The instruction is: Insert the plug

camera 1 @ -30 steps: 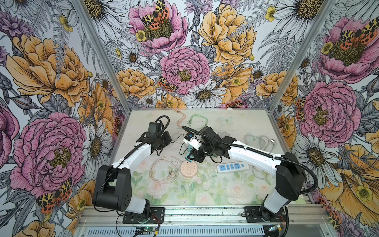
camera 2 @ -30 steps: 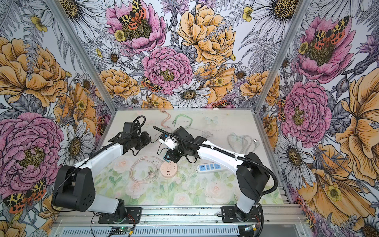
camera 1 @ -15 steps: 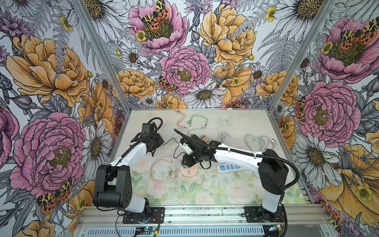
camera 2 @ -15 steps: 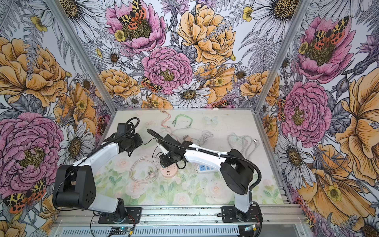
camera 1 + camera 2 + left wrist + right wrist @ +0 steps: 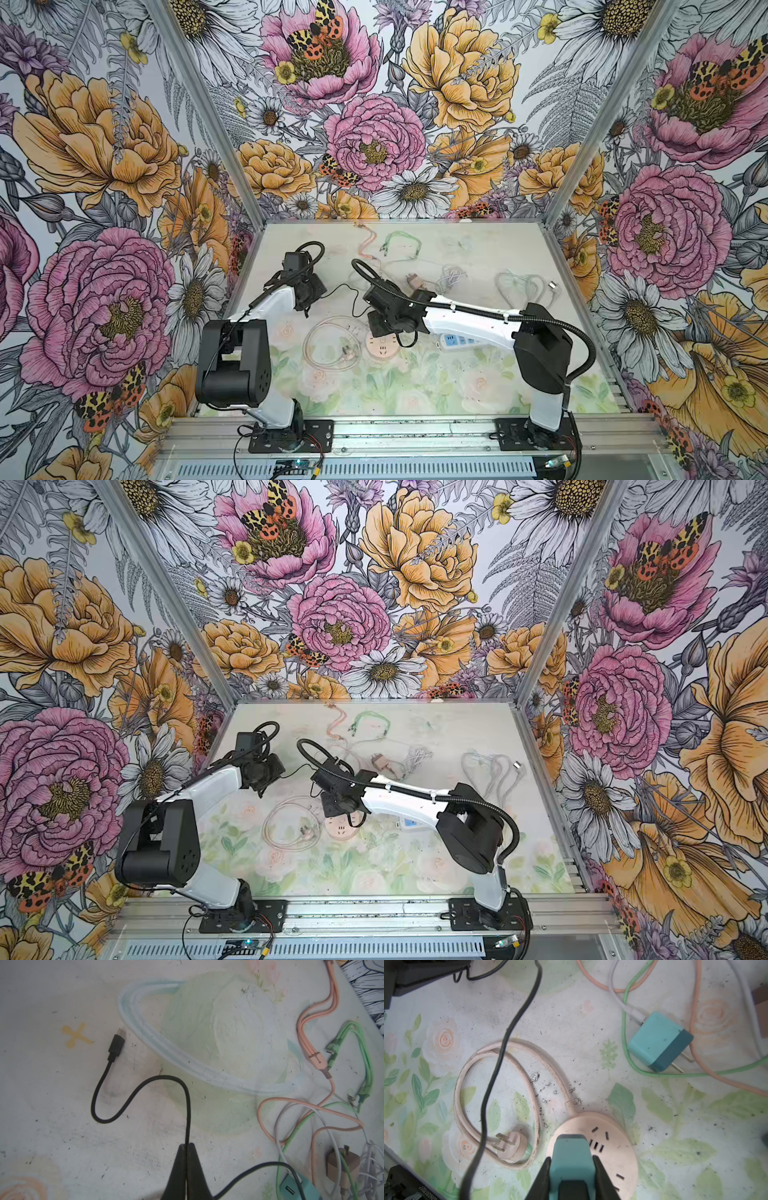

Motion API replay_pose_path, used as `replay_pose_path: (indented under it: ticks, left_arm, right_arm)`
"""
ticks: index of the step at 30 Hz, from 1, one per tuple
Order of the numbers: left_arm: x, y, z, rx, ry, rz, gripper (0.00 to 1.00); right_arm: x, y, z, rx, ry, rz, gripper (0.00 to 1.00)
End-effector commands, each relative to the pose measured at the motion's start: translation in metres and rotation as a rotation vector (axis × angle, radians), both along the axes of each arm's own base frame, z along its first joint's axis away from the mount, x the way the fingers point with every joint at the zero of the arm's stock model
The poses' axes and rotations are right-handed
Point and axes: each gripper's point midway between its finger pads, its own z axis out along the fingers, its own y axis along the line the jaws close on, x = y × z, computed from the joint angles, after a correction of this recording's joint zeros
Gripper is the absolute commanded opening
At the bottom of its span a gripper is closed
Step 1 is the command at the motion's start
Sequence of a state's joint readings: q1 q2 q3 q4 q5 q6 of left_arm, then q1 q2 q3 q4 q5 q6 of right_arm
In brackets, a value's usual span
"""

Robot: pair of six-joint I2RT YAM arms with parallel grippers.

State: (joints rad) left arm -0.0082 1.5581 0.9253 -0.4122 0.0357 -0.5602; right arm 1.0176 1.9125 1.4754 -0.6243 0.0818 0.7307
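Note:
My right gripper (image 5: 571,1158) is shut on a teal plug (image 5: 572,1153), whose dark front end points down at the round pink socket (image 5: 616,1147). The plug's prongs are hidden, so I cannot tell if they are in the slots. In both top views the right gripper (image 5: 384,328) (image 5: 336,806) hangs over the pink socket (image 5: 382,347) (image 5: 341,827). A black cable (image 5: 500,1053) runs away from the plug. My left gripper (image 5: 187,1145) is shut on this black cable (image 5: 188,1105), whose free connector end (image 5: 117,1043) lies on the mat. In a top view the left gripper (image 5: 307,291) is at the back left.
A second teal charger (image 5: 658,1042) with a white lead lies beyond the socket. The socket's pink cord and plug (image 5: 510,1145) coil beside it. A white power strip (image 5: 459,341) lies under my right forearm. Orange and green cables (image 5: 311,1028) and a brown adapter (image 5: 340,1165) clutter the back.
My right gripper has carried the teal plug forward and down, from behind the pink socket to right over it. The left gripper has drifted a little to the left with the black cable.

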Motion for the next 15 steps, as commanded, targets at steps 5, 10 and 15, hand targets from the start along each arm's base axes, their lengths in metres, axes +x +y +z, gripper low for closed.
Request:
replay_pose_path:
  ticks: [5, 10, 15]
  left_arm:
    - [0.007, -0.001, -0.002, -0.005, -0.025, -0.043, 0.05]
    - [0.008, -0.003, -0.003, -0.011, -0.023, -0.057, 0.05]
    - [0.007, -0.005, -0.004, -0.036, -0.019, -0.049, 0.06]
  right_arm:
    - [0.001, 0.002, -0.004, -0.04, -0.009, -0.071, 0.0]
    - [-0.006, 0.008, -0.003, -0.035, -0.006, -0.084, 0.0]
    - [-0.014, 0.014, -0.003, -0.031, -0.013, -0.117, 0.0]
